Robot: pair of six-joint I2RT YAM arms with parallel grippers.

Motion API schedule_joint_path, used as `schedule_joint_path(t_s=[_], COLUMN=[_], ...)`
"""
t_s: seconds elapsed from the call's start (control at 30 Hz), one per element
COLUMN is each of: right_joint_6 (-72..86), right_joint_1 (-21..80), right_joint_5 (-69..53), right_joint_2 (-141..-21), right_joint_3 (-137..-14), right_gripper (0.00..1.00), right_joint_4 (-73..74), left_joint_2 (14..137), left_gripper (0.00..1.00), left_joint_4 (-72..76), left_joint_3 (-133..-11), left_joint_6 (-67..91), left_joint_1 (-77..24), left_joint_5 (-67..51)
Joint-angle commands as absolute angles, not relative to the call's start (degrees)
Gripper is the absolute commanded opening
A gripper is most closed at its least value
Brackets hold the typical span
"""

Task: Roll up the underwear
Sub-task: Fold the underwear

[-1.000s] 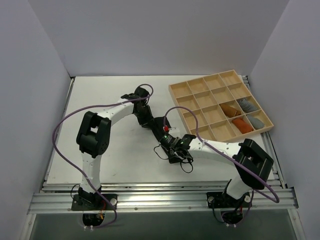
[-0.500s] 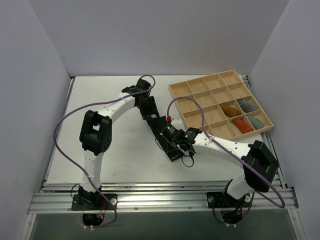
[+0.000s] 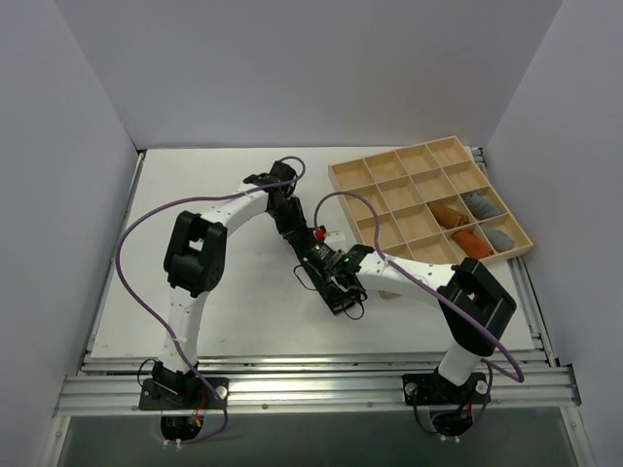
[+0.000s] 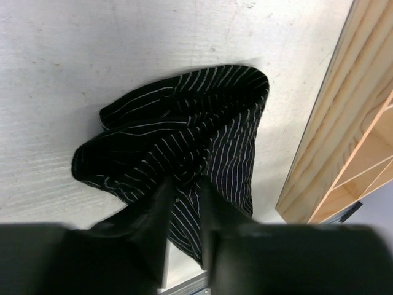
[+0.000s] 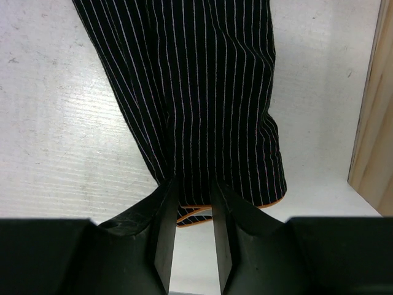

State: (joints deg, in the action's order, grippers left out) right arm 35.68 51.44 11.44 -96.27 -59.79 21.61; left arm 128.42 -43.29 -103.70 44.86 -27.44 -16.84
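The underwear is black with thin pale pinstripes and an orange hem, lying crumpled on the white table between my two grippers. In the left wrist view my left gripper's jaws are parted over a bunched fold of it, and the cloth puckers at the fingertips. In the right wrist view the underwear stretches away flat. My right gripper stands at its hemmed end with jaws apart, bare table showing between them. From above, the left gripper is at the far end of the cloth and the right gripper at the near end.
A wooden compartment tray sits right of the cloth, its wall close by in both wrist views. Its right-hand cells hold two orange rolls and two grey rolls. Purple cables loop over both arms.
My right gripper has moved farther away along the cloth, and its jaws have parted. The left gripper has shifted slightly right and farther away, staying at the cloth's far end.
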Motion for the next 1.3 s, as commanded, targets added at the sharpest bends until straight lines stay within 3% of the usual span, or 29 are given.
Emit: schedule_joint_path(t_s=[0.0, 0.2, 0.27, 0.9, 1.27], right_joint_6=[34.7, 34.5, 34.5, 37.5, 39.3], right_joint_1=[51.4, 51.4, 51.4, 50.5, 47.0], right_joint_5=[13.4, 12.9, 12.8, 13.1, 12.0], right_joint_2=[-96.2, -96.3, -96.2, -87.4, -89.7], right_joint_3=[-59.0, -57.7, -57.7, -59.5, -55.1], right_gripper=[0.23, 0.06, 0.00, 0.01, 0.01], right_joint_4=[22.4, 21.3, 21.3, 23.1, 20.1], left_joint_2=[129.0, 128.3, 128.1, 119.5, 115.3], left_gripper=[0.27, 0.03, 0.02, 0.02, 0.02], left_joint_4=[-41.4, -41.4, -41.6, -40.2, -37.1], left_joint_3=[-106.8, -106.6, -106.6, -96.5, -90.7], left_joint_6=[45.1, 44.6, 44.6, 42.6, 42.5], left_joint_1=[-27.7, -27.7, -27.7, -27.4, -27.4], left_joint_5=[-19.0, -18.9, -19.1, -16.6, -17.1])
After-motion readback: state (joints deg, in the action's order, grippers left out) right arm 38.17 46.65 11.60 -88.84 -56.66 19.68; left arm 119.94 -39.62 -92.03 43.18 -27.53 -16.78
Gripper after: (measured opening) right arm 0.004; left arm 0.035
